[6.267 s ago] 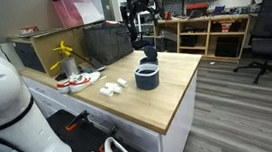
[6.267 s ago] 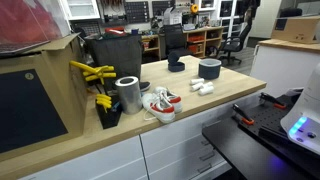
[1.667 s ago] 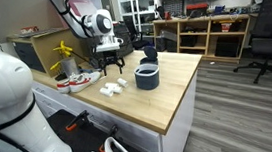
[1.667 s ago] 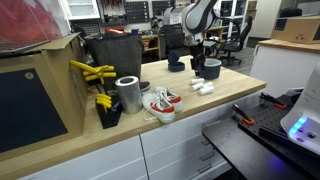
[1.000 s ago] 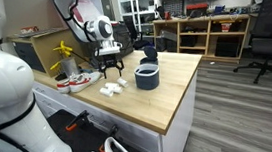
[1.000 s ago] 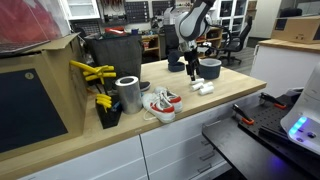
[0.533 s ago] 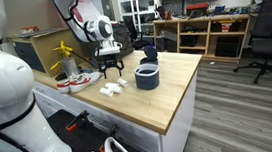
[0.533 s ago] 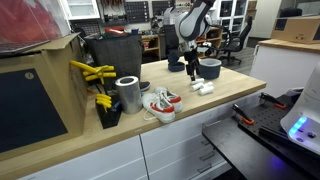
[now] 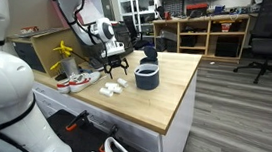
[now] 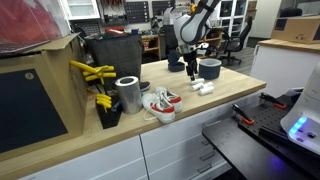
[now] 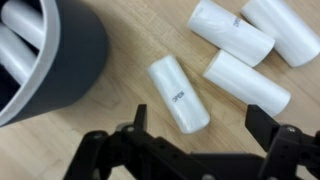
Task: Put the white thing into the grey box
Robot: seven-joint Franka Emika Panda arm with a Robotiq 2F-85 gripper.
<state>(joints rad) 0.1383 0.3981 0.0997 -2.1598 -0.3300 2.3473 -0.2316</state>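
Note:
Several small white rolls lie on the wooden table; the nearest one (image 11: 178,93) lies just ahead of my gripper (image 11: 200,125), between its open fingers and not touched. In both exterior views the white pieces (image 9: 115,86) (image 10: 203,88) lie beside the grey tub (image 9: 147,78) (image 10: 210,69). The tub (image 11: 60,60) is round and dark grey, at the left in the wrist view, with white rolls inside it. My gripper (image 9: 115,64) (image 10: 190,68) hangs low over the white pieces, open and empty.
White-and-red shoes (image 9: 76,80) (image 10: 160,103) lie near the pieces. A big dark bin (image 9: 104,41) (image 10: 115,55), yellow tools (image 10: 95,75) and a metal can (image 10: 128,95) stand further along. The table edge (image 9: 177,115) is close to the tub.
The arm has come down from above the tub to just over the white pieces. In the last second it has only shifted slightly; the gripper stays open.

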